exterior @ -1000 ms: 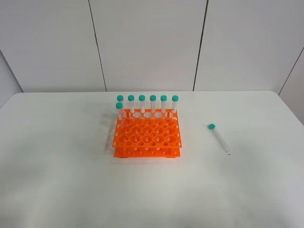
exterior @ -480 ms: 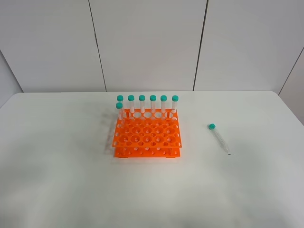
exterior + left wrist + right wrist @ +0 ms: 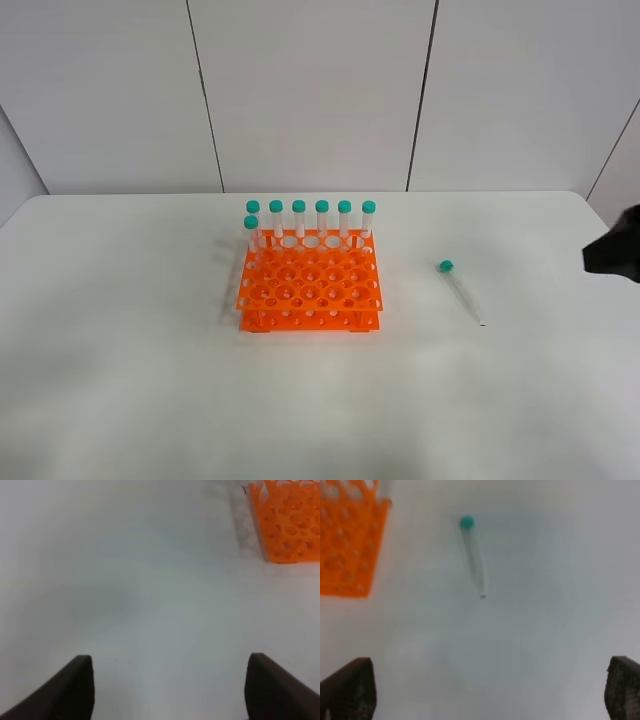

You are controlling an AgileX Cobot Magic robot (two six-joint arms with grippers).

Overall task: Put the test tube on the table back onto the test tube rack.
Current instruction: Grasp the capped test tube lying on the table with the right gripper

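Observation:
A clear test tube [image 3: 461,291] with a teal cap lies flat on the white table [image 3: 120,380], right of the orange test tube rack [image 3: 309,290]. The rack holds several upright teal-capped tubes [image 3: 322,218] along its back row and left side. The right wrist view shows the lying tube [image 3: 472,555] ahead of my open, empty right gripper [image 3: 490,692], with the rack's corner [image 3: 347,545] beside it. A dark part of the right arm [image 3: 615,250] shows at the right edge of the exterior high view. My left gripper [image 3: 170,690] is open and empty over bare table, with the rack's corner [image 3: 287,522] far ahead.
A white panelled wall [image 3: 310,90] stands behind the table. The table's back edge runs just behind the rack, and its rounded right corner lies near the right arm.
A dark part of the right arm has come into the exterior high view at the right edge. The tube and rack have not moved.

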